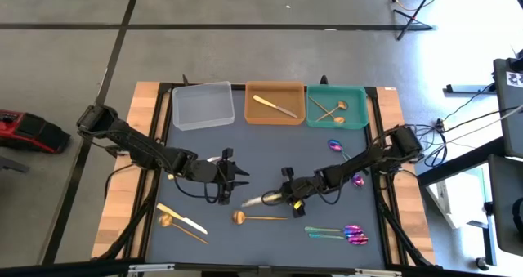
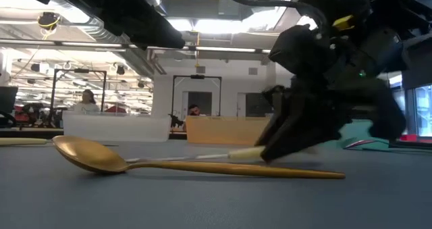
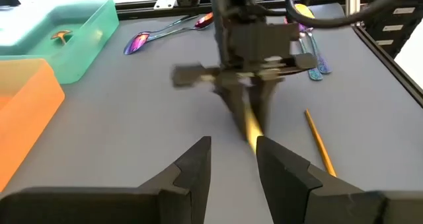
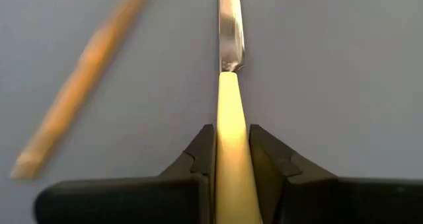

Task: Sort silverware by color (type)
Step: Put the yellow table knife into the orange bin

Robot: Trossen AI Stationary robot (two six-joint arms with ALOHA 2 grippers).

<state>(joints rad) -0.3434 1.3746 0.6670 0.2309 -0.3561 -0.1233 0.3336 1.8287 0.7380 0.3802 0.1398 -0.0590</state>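
Right wrist view: pale gold knife is seen clenched between the right gripper fingers, handle pinched, blade forward; held near the table middle, toward the near edge; left gripper waits just beside, fingers released, nothing held. Risk judged: thin handle could pivot or slip in transit, since the grip sits far back; copper-gold spoon nearby could be clipped.

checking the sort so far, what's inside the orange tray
The orange tray holds one pale gold knife, lying at a slant on its floor. Nothing else shows inside. From above the whole floor is visible, so nothing is hidden.
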